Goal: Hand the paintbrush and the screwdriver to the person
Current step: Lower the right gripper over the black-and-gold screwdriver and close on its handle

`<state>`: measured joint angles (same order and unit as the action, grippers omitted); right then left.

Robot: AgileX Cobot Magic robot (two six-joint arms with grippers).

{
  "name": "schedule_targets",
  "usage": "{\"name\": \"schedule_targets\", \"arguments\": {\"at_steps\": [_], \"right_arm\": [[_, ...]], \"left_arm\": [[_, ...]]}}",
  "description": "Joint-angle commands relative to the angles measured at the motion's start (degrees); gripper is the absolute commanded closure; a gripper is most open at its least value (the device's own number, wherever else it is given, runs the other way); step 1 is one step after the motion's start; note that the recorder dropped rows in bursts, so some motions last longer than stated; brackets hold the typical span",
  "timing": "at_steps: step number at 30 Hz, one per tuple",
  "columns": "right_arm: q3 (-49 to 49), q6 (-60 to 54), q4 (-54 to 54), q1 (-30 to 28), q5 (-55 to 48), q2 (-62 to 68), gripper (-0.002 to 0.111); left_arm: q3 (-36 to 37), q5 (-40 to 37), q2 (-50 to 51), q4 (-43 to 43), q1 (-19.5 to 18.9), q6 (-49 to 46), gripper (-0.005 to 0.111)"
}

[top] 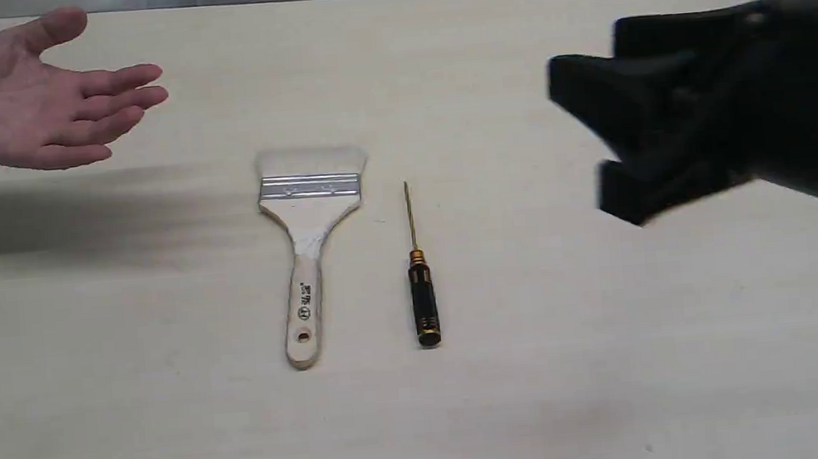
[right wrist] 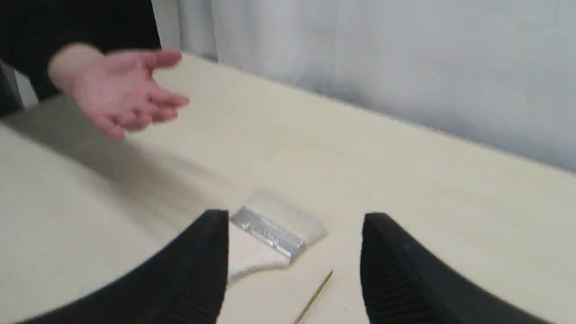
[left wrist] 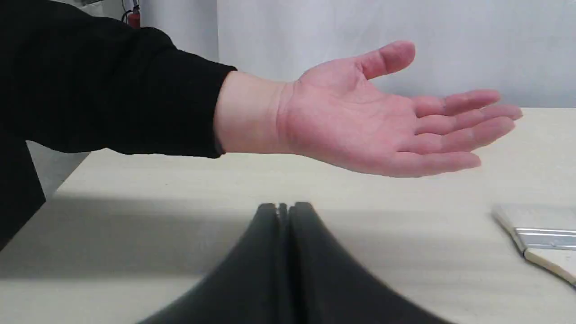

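Observation:
The paintbrush (top: 312,244) lies flat mid-table, pale bristles pointing away, wooden handle toward the front. Just to its right lies the slim screwdriver (top: 420,272), gold shaft pointing away. The person's open hand (top: 34,98) hovers palm-up at the far left. My right gripper (top: 585,143) hangs blurred above the table at the right, open, nothing between its fingers; its wrist view shows the brush ferrule (right wrist: 270,231) and the screwdriver tip (right wrist: 315,297) between the fingers. My left gripper (left wrist: 283,207) is shut and empty, below the person's hand (left wrist: 382,121), with the brush edge (left wrist: 540,240) off to one side.
The pale wooden table (top: 609,360) spreads under everything. The person's black sleeve (left wrist: 112,90) reaches in over the table's left edge. A grey wall (right wrist: 405,67) stands behind the far edge.

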<state>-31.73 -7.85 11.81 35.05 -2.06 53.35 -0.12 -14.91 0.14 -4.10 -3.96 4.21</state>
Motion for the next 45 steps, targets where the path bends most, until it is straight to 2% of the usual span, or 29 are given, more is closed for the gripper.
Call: {"name": "schedule_targets", "arguments": {"at_steps": [1,7,13,19,23,34,45], "right_arm": [[-8.5,0.1,-0.8,0.3,-9.8,13.6,0.059],[-21.5,1.4,-0.8,0.3,-25.2,32.9,0.059],[-28.9,2.1,-1.0,0.3,-29.1,43.6,0.059],[-32.4,4.7,-1.7,0.8,-32.9,49.4,0.059],[-34.1,10.0,-7.6,1.9,-34.3,52.0,0.059],[-41.2,18.4,-13.8,3.1,-42.0,58.8,0.059],[-41.2,19.0,-11.4,3.1,-41.3,63.0,0.059]], "left_arm": [[0.1,0.5,-0.1,0.3,0.3,0.1,0.107],[0.1,0.5,-0.1,0.3,0.3,0.1,0.107],[0.1,0.5,-0.1,0.3,0.3,0.1,0.107],[0.1,0.5,-0.1,0.3,0.3,0.1,0.107],[0.1,0.5,-0.1,0.3,0.3,0.1,0.107],[0.1,0.6,-0.1,0.2,0.3,0.1,0.107],[0.1,0.6,-0.1,0.2,0.3,0.1,0.107]]}}
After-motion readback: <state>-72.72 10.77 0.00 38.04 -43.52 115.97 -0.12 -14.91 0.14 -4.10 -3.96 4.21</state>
